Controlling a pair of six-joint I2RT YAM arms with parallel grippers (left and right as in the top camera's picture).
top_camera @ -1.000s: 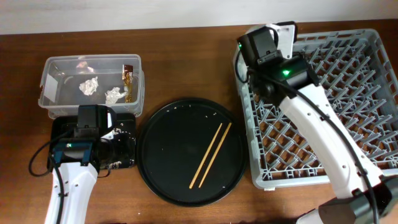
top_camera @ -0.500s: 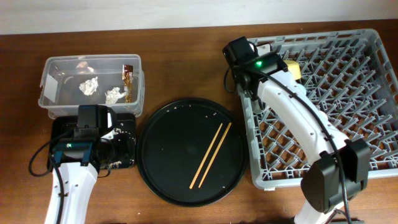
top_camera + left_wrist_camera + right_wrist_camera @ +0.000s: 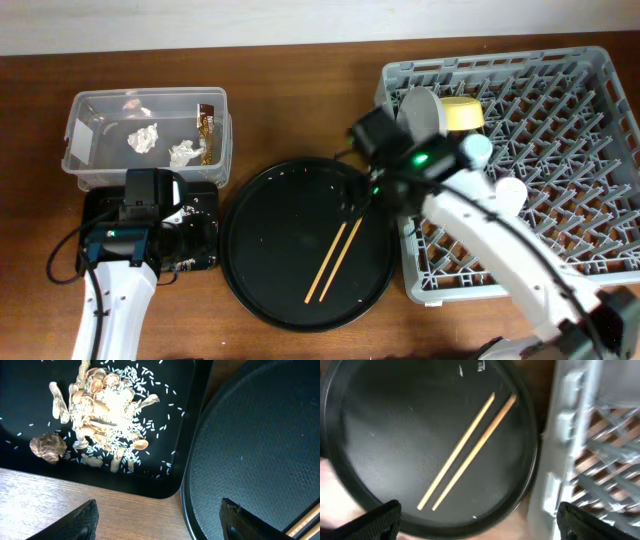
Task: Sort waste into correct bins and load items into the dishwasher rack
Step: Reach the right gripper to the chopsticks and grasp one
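A pair of wooden chopsticks lies on the round black tray. My right gripper hangs open over that tray's right side, beside the grey dishwasher rack, with nothing between its fingers. In the rack's back-left corner stand a grey-green plate, a yellow bowl, a light-blue cup and a pale cup. My left gripper is open over the table edge by the shallow black tray, which holds food scraps. The clear box holds tissue bits and a wrapper.
The rack's left wall stands close to the right of the round tray's rim. The black tray lies directly in front of the clear box. Bare wooden table shows between the two black trays.
My right arm swung from the rack's back-left corner out over the round tray, and its gripper opened. The plate and bowl now show in the rack. The left arm has stayed put.
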